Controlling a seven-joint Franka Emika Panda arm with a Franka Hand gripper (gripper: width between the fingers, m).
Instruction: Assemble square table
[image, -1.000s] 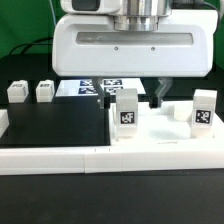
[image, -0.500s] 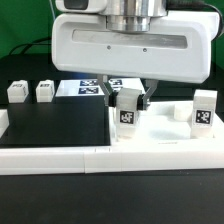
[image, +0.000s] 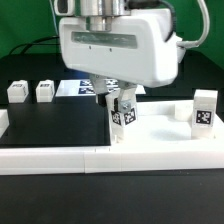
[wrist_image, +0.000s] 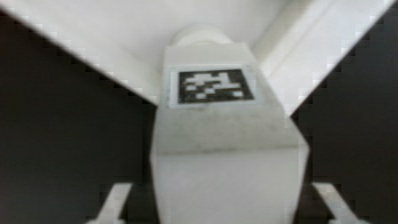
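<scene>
The gripper (image: 121, 108) held its fingers clamped on a tilted white leg (image: 127, 117), whose black-white tag carried no readable writing, at the square table top's (image: 165, 141) exterior-view-left end

You see the white square top (image: 165, 142) on the desk's side at the exterior view's right. An upright leg (image: 204, 110) stands at its right corner and a tilted leg (image: 124, 113) at its left corner. A third leg (image: 17, 92) and fourth leg (image: 45, 92) lie side by side at far left.

A leg (image: 204, 110) stands on the table top (image: 160, 138).
</scene>
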